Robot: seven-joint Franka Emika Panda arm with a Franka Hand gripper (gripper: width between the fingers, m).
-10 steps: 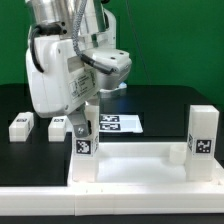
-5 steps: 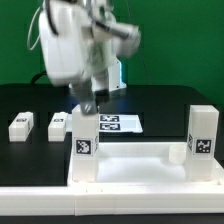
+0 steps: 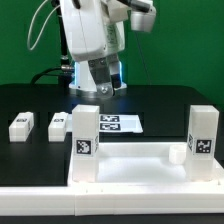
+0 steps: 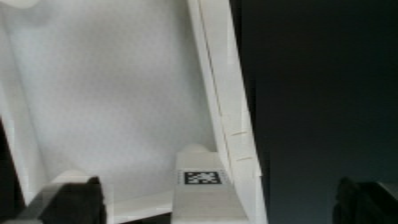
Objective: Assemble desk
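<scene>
The white tray-like tabletop (image 3: 135,168) lies at the front of the table. One white leg (image 3: 85,140) stands upright in its corner at the exterior view's left, and another leg (image 3: 203,138) stands at its right corner. Two loose legs (image 3: 20,126) (image 3: 58,125) lie on the black table at the left. My gripper (image 3: 103,88) hangs open and empty above and just behind the left upright leg. In the wrist view the gripper (image 4: 217,205) looks down on the tabletop (image 4: 107,90) and the tagged side of the upright leg, with its dark fingers (image 4: 71,200) spread wide apart.
The marker board (image 3: 120,123) lies flat on the black table behind the tabletop. A white border rail (image 3: 40,200) runs along the table's front edge. A green wall stands behind.
My gripper has let go of the left upright leg and risen above it. The arm has swung toward the exterior view's right. The leg stays standing in its corner.
</scene>
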